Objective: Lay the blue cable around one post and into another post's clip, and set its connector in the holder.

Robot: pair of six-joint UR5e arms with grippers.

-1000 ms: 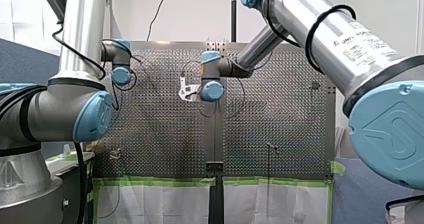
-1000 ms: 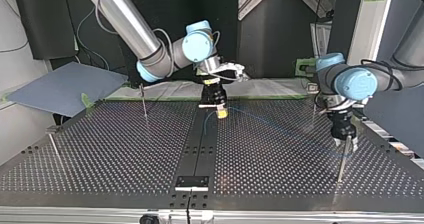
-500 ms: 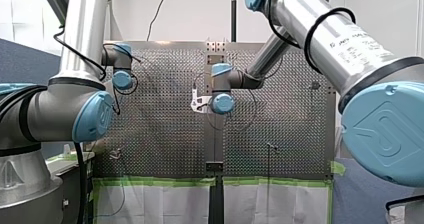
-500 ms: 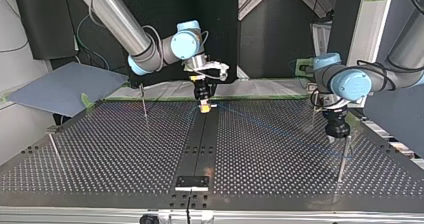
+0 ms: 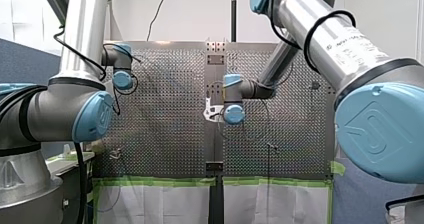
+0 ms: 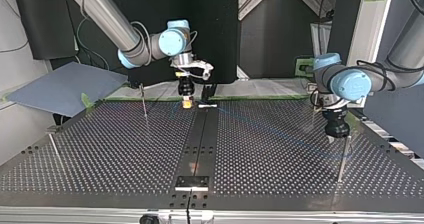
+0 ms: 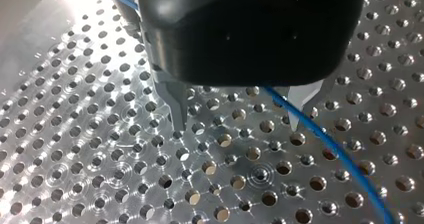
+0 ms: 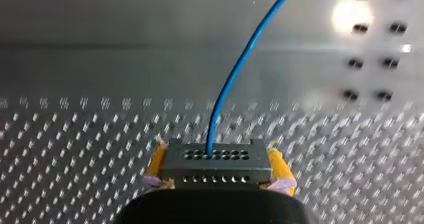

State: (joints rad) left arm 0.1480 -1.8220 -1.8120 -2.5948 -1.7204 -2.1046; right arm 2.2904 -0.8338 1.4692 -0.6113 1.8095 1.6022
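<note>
In the right wrist view my right gripper [image 8: 216, 176] is shut on a black connector [image 8: 216, 159], its yellow pads [image 8: 278, 166] on both sides. The blue cable [image 8: 234, 71] rises from the connector. In the top view that gripper [image 6: 187, 104] hangs over the plate's far edge, left of the dark centre strip. The cable [image 6: 280, 131] trails faintly across to a thin post [image 6: 342, 161] at the right. My left gripper [image 6: 334, 138] hovers just beside that post. In the left wrist view it [image 7: 237, 121] is open, and the cable [image 7: 340, 156] runs beneath it untouched.
Two more thin posts [image 6: 144, 103] [image 6: 54, 149] stand at the top view's left. A black block [image 6: 207, 90] with a white piece [image 6: 206, 105] sits on the centre strip beside my right gripper. Another black block [image 6: 192, 181] lies at the near edge.
My right gripper has carried the connector toward the top view's left and farther back, drawing the cable along. My left gripper came down beside its post.
</note>
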